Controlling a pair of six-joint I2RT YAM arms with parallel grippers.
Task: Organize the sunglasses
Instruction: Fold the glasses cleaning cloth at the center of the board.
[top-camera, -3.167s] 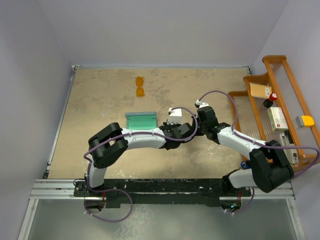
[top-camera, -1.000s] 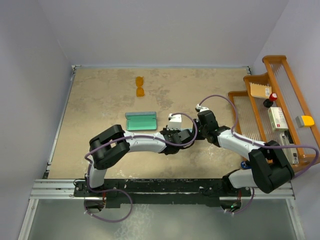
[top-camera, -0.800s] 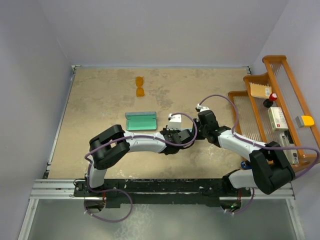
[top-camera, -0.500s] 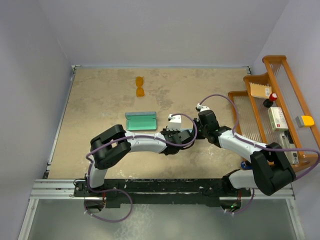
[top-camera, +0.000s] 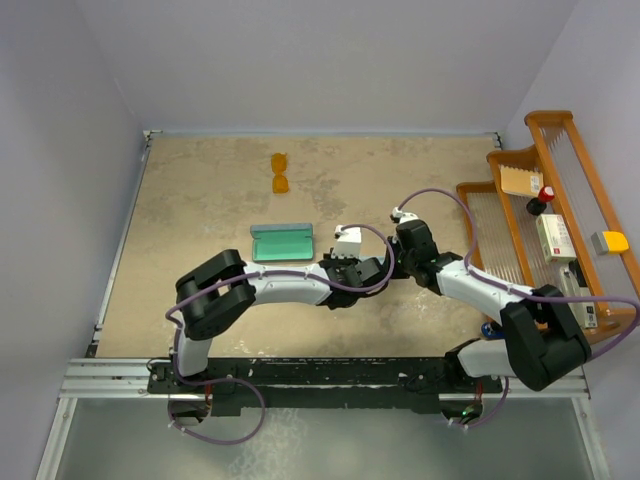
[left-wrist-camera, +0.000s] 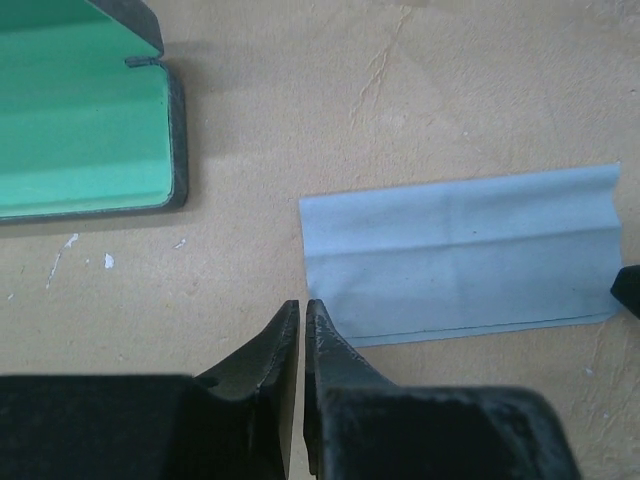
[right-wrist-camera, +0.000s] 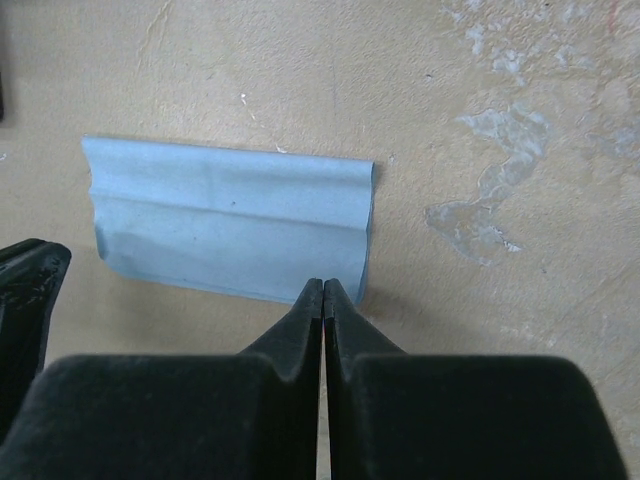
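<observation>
The sunglasses (top-camera: 281, 173), small with orange lenses, lie at the far side of the table, well away from both arms. The open case (top-camera: 283, 242) (left-wrist-camera: 80, 120) shows its green lining, left of the grippers. A folded light-blue cloth (left-wrist-camera: 460, 255) (right-wrist-camera: 230, 235) lies flat between the two wrists. My left gripper (left-wrist-camera: 301, 305) (top-camera: 372, 268) is shut, its tips at the cloth's near left corner. My right gripper (right-wrist-camera: 323, 283) (top-camera: 394, 262) is shut, its tips over the cloth's near edge by the right corner. Whether either pinches the cloth does not show.
A wooden rack (top-camera: 500, 215) with small boxes and a red-capped item stands along the right edge. Walls close off the left and far sides. Both forearms meet at mid-table, just right of the case.
Over the last second the arms have barely shifted. Compared with three seconds ago, both wrists sit slightly nearer the front edge and lower over the cloth.
</observation>
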